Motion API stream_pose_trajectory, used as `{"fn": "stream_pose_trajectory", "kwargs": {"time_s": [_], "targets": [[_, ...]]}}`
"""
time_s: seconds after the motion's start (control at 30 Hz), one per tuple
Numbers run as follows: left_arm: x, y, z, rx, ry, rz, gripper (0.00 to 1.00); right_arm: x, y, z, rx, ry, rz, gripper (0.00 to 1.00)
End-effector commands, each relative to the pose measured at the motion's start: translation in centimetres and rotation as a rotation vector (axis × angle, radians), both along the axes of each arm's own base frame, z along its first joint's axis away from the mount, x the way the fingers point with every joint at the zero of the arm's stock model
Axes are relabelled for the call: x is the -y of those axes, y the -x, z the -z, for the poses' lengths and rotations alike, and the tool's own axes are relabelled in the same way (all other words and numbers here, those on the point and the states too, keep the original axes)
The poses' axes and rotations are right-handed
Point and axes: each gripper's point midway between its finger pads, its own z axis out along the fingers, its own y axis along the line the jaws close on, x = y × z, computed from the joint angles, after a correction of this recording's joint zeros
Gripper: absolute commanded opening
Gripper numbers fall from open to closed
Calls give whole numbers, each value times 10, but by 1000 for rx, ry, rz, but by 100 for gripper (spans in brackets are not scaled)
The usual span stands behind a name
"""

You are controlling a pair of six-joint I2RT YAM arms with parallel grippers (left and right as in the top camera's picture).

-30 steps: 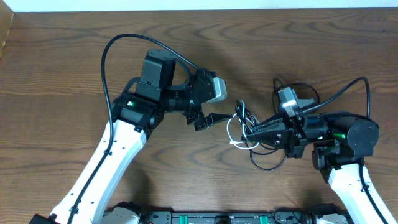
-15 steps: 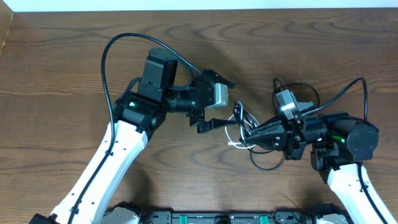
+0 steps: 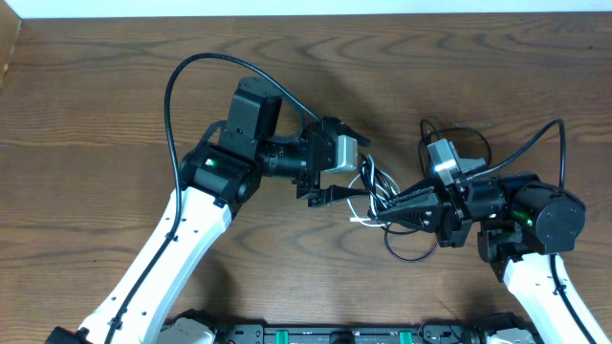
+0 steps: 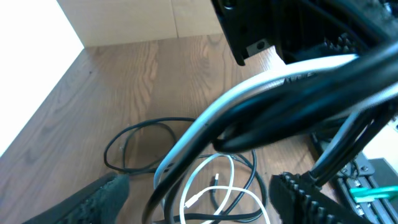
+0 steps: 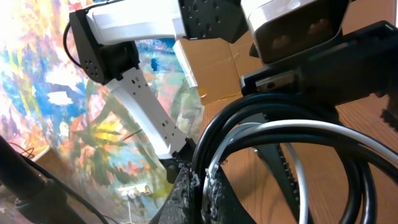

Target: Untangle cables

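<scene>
The cables (image 3: pixel 375 191) are tangled between the two arms: thin black cords and one white cord (image 3: pixel 358 212), with a black loop (image 3: pixel 413 250) trailing toward the front. My left gripper (image 3: pixel 360 168) is open and straddles the left side of the tangle. In the left wrist view its fingers (image 4: pixel 199 196) stand wide apart, with the white cord (image 4: pixel 214 186) and black loops (image 4: pixel 140 146) in the air between them. My right gripper (image 3: pixel 382 205) is shut on the cables from the right. In the right wrist view its fingers (image 5: pixel 202 190) pinch a black cord and a pale cord (image 5: pixel 292 130).
The wooden table (image 3: pixel 96 115) extends left and back of the arms. Thick black arm cables (image 3: pixel 535 139) arch over the left arm (image 3: pixel 177 81) and the right arm. The table's front edge with the arm bases (image 3: pixel 335 334) is in front of the tangle.
My left gripper has moved right, from beside the tangle to over its left side, still open. The right gripper holds its place, shut on the cables.
</scene>
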Motion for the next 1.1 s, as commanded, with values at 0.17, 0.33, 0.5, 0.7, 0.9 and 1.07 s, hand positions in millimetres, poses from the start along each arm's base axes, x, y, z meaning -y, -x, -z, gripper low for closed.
{"fn": "stream_pose_trajectory", "kwargs": {"time_s": [0.17, 0.33, 0.5, 0.7, 0.9, 1.07], "targets": [[2, 4, -10, 19, 22, 26, 75, -7, -1, -11, -14, -41, 17, 1], [2, 4, -10, 19, 23, 26, 75, -16, 9, -12, -16, -48, -29, 1], [2, 4, -10, 19, 22, 25, 54, -20, 13, -13, -18, -52, -44, 2], [2, 4, -10, 18, 22, 25, 31, -20, 13, -13, -18, -52, -44, 2], [2, 4, -9, 19, 19, 22, 20, -20, 13, -13, -17, -52, -44, 2], [1, -2, -6, 29, -2, -8, 8, -17, 8, -14, -18, -57, -20, 4]]}}
